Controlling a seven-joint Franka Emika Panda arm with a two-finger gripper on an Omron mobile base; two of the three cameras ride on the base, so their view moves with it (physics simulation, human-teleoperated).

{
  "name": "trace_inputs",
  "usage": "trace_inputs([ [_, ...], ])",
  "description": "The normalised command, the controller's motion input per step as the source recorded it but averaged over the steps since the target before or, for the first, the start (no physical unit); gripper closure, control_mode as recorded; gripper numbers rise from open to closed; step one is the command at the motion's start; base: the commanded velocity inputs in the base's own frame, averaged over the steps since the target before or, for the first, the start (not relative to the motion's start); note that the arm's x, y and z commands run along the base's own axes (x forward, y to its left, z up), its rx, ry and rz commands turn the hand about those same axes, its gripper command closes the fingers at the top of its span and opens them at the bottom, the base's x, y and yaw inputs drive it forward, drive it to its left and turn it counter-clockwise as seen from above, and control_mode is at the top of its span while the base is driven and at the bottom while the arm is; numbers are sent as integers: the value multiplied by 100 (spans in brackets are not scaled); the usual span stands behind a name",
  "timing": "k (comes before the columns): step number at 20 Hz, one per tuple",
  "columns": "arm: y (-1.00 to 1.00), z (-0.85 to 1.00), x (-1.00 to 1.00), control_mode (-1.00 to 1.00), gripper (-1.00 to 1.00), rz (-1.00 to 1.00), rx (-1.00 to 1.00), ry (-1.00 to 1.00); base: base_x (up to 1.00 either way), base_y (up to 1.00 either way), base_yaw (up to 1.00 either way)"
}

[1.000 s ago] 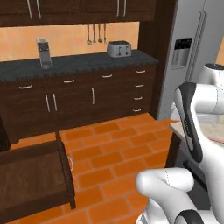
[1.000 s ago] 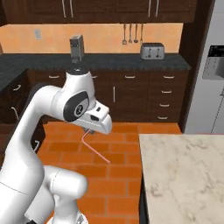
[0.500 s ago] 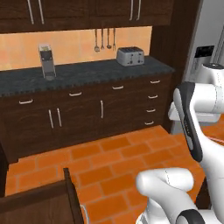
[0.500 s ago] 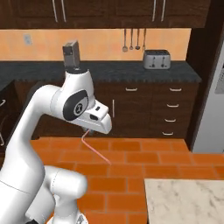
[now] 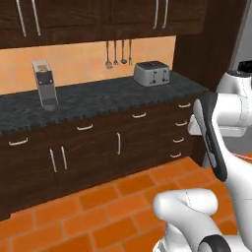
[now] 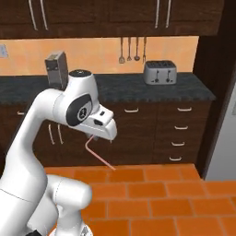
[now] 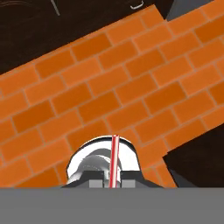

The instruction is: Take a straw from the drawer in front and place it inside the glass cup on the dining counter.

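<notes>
My gripper (image 6: 95, 136) is shut on the straw (image 6: 98, 156), a thin red-pink stick that hangs from the jaws and slants down to the right over the orange brick floor. In the hand view the straw (image 7: 114, 158) runs straight up from between my fingertips, with the gripper (image 7: 113, 183) closed tight around it and brick floor beneath. The arm stands raised in front of the dark cabinets. The drawer, the glass cup and the dining counter are out of view.
A black speckled worktop (image 6: 138, 92) runs along the back wall with a toaster (image 6: 160, 72) and a grey coffee machine (image 6: 56, 69) on it. Dark cabinets (image 5: 118, 147) stand below. A fridge side (image 6: 225, 143) shows at the right. Brick floor (image 6: 156, 198) lies ahead.
The whole picture has shifted as the base moves: the open drawer and the beige stone counter have slid out of both base views. The straw stays in the shut gripper.
</notes>
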Motion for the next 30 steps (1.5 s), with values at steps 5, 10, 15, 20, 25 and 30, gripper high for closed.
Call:
trace_inputs([
  [5, 0, 0, 0, 100, 100, 0, 0, 0, 95, 10, -52],
  [10, 0, 0, 0, 100, 100, 0, 0, 0, 82, 3, -57],
  [15, 0, 0, 0, 100, 100, 0, 0, 0, 75, 1, -58],
  [20, 0, 0, 0, 100, 100, 0, 0, 0, 82, 0, -54],
  [25, 0, 0, 0, 100, 100, 0, 0, 0, 99, 0, -41],
  [30, 0, 0, 0, 100, 100, 0, 0, 0, 100, 0, -33],
])
